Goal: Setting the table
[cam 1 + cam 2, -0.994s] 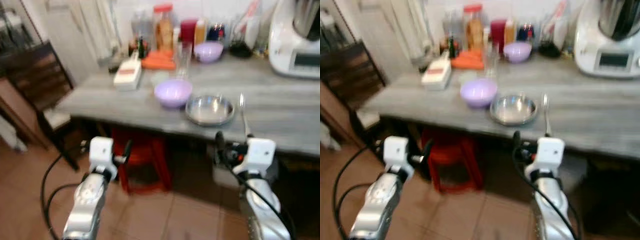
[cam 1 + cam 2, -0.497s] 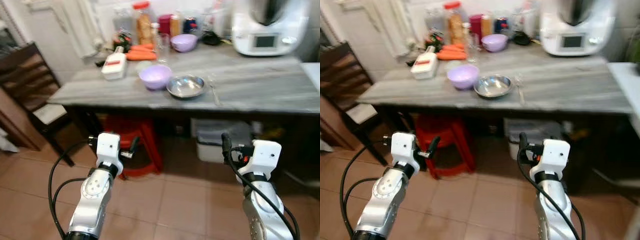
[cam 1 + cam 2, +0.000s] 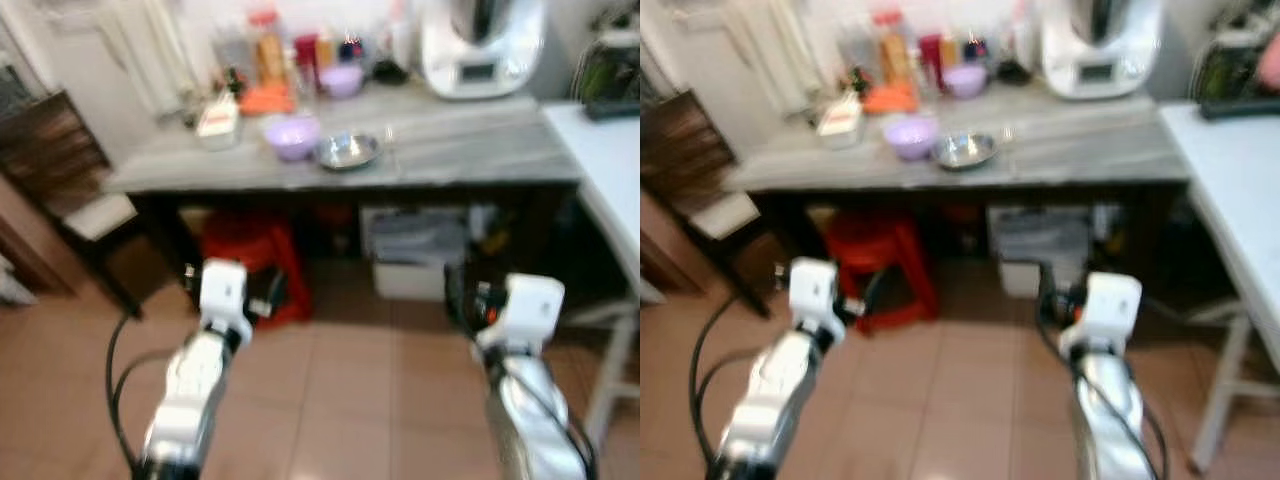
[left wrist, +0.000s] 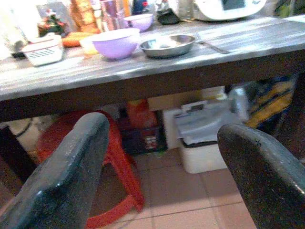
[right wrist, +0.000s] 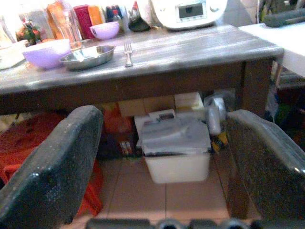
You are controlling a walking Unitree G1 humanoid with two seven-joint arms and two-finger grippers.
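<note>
Both hands are empty and spread wide; the left hand [image 4: 157, 176] and the right hand [image 5: 162, 167] each have their two black fingers well apart with nothing between them, hanging out over the tiled floor [image 3: 340, 400] well short of the surface [image 3: 450, 160].

Big change from a second ago: the whole view has pulled back and swung; the surface used to sit right in front of the camera, now it's farther off and a white table [image 3: 610, 170] has come in at the right of it. That's the robot backing up and turning, not the dishes moving; everything up there sits in the same order as before.

Going out from the steel plate [image 5: 88, 56] as the landmark: a fork [image 5: 127, 50] lies just beside it on the side toward the white kitchen machine [image 3: 480, 45]; a lilac bowl [image 5: 45, 51] sits just beside it on the other side; a second lilac bowl [image 5: 105, 29] is behind it among the jars and bottles at the wall; the white container [image 4: 42, 49] is past the near bowl. Under the surface there's a red stool [image 3: 245, 265] below the near bowl and the white container and a storage bin [image 5: 174, 143] toward the machine side.

My read: nothing's been picked up yet, so the setting hasn't really started; the robot seems to be repositioning, maybe sizing up the white table as the place to set; it'll need to walk back in before grabbing anything.
</note>
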